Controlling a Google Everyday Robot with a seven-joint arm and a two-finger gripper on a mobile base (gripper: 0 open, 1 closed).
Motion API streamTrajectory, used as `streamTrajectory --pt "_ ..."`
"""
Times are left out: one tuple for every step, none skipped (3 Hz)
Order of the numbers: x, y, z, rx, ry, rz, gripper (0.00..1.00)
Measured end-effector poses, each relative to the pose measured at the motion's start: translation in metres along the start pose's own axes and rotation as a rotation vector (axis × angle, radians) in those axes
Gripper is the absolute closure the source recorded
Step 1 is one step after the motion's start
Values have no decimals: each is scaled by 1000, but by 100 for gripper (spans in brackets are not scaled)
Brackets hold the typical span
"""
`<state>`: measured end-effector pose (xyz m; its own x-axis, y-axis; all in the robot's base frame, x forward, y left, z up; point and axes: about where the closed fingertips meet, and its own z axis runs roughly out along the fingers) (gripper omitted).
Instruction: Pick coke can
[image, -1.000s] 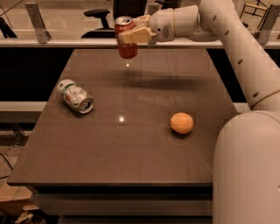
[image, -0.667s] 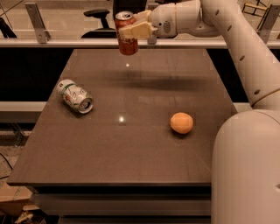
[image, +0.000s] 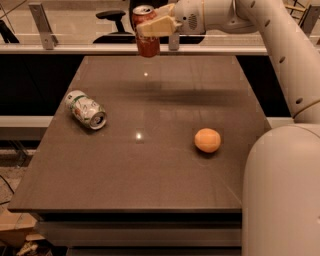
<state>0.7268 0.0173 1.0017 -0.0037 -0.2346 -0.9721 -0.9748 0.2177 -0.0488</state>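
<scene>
The coke can (image: 146, 44) is red with a silver top and is held upright in the air above the far edge of the table (image: 150, 175). My gripper (image: 150, 26) comes in from the right at the top of the view and is shut on the can's upper half. Its cream fingers (image: 156, 25) wrap across the can's front. The can's shadow lies on the table below it.
A white-and-green silver can (image: 86, 109) lies on its side at the table's left. An orange (image: 207, 140) sits at the right of the middle. My white arm and base fill the right side. A rail and a chair stand behind the table.
My gripper has lifted the coke can higher and a little further from the table. The silver can and the orange have not moved.
</scene>
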Motion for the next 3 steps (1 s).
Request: streamTrajectory --pt "-5 0 -5 16 1 2 100" --pt "-7 0 -7 26 5 1 100" --pt "-9 -1 -9 41 13 -4 100"
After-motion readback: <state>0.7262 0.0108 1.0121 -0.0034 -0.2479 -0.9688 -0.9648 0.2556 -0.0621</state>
